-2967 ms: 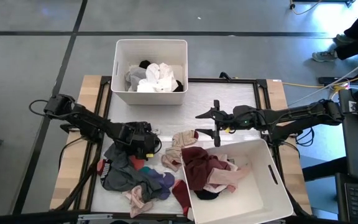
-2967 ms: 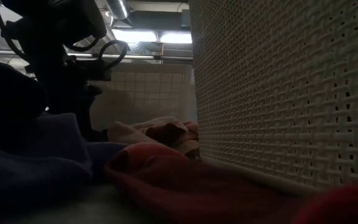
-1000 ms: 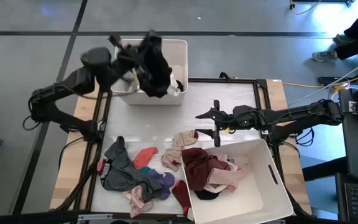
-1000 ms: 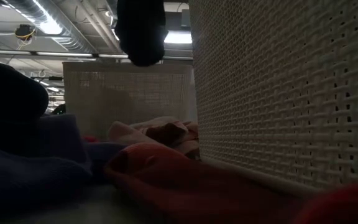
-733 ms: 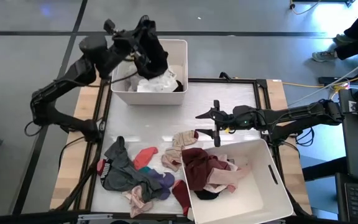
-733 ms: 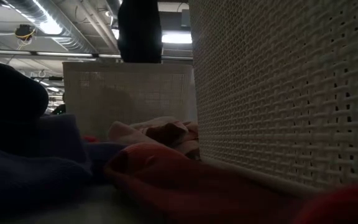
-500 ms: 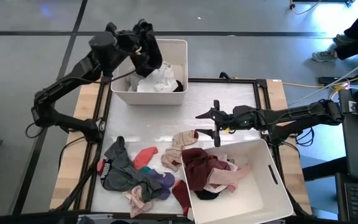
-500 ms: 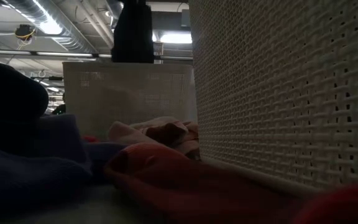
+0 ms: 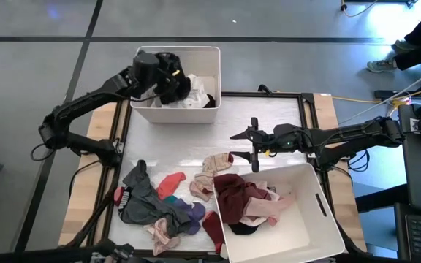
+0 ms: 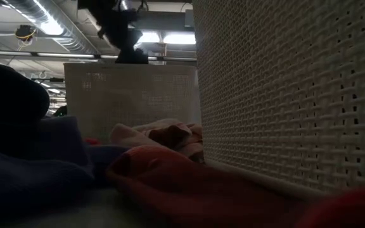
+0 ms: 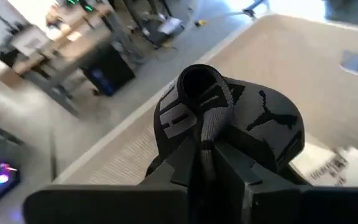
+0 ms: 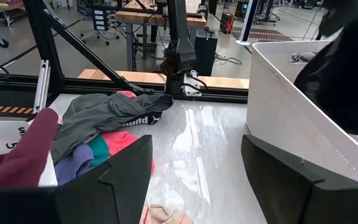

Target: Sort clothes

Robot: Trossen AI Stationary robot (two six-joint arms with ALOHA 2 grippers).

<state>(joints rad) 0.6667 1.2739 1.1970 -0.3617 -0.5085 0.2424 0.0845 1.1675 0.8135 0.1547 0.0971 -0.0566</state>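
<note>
Left tool: over the far white bin, up at rim height or above, fingers pinched on a black garment with grey lettering; in the left wrist view the cloth folds up between the two dark fingers.
Black garment: bunched at the left tool's tip, above the whites in the far bin.
Far bin contents: white clothes with a dark piece beside them.
Right tool: near the counter's middle, just beyond the near bin's far rim, fingers spread wide apart with nothing between them.
Near white bin: holds a maroon garment, a pink one and something dark at the bottom.
Loose pile on counter: grey garment, red piece, purple piece, beige pieces, all left of the near bin.
Low view: woven bin wall fills the right; the left arm hangs above the far bin.
</note>
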